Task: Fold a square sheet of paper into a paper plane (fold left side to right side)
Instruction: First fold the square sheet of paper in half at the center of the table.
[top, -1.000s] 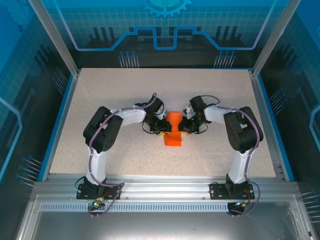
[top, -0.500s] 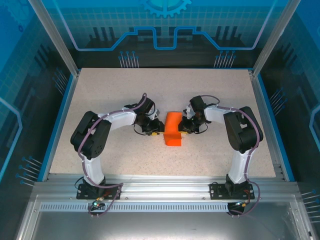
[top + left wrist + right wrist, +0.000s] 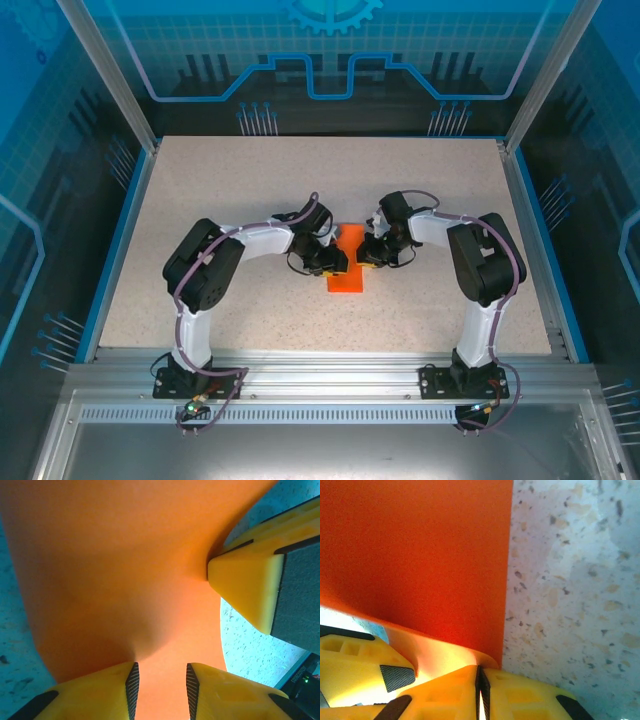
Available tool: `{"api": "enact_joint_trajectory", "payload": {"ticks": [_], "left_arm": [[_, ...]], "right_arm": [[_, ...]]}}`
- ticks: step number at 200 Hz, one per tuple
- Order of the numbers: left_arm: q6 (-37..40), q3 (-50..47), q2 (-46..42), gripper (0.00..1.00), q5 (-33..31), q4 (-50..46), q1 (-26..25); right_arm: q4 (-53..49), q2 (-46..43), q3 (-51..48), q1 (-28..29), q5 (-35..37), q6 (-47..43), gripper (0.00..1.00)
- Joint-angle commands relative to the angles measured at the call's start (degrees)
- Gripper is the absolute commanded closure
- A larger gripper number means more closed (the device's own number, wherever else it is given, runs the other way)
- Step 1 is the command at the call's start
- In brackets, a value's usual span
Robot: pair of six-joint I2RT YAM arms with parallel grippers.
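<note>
The square sheet of paper (image 3: 347, 280) rests on the table (image 3: 200, 200), and the table's edges are well away from it on every side. The paper does not lie flat. In the left wrist view it swells up in a soft hump.

The right gripper (image 3: 367, 255) is at the sheet's right edge. Its two fingers are pressed together, with the edge of the paper curling in between them, so it has the paper pinched.

The left gripper (image 3: 333, 262) is at the sheet's left side. Its fingers stand a little apart. The paper shows in the gap, but the fingers do not look squeezed on it.

The step in hand looks like the first fold, left side over to right side. The paper is bent but has no sharp crease yet, so the plane is a long way off.

The left side already lies over at the right edge. The edges must stay lined up. Next, the left gripper probably needs to press the bend down flat while the right gripper keeps the sheet from sliding.
</note>
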Motion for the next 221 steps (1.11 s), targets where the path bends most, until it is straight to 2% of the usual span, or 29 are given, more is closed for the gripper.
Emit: {"api": "enact_joint_trajectory", "payload": {"ticks": [1, 139, 192, 221], "left_arm": [[0.31, -1.47, -0.03, 0.66, 0.86, -0.53, -0.13], [0.18, -19.03, -10.63, 0.65, 2.65, 6.81, -0.97], [-0.64, -15.42, -15.29, 0.65, 3.17, 5.93, -0.51], [-0.65, -12.86, -14.69, 0.65, 3.42, 6.44, -0.54]], "right_arm": [[-3.3, 3.72, -1.8, 1.04, 7.85, -0.49, 0.87], [-4.49, 4.24, -0.95, 1.04, 8.49, -0.79, 0.87], [-4.62, 3.99, -0.89, 1.17, 8.38, -0.82, 0.87], [-4.6, 3.9, -0.92, 1.21, 8.31, -0.82, 0.87]]}}
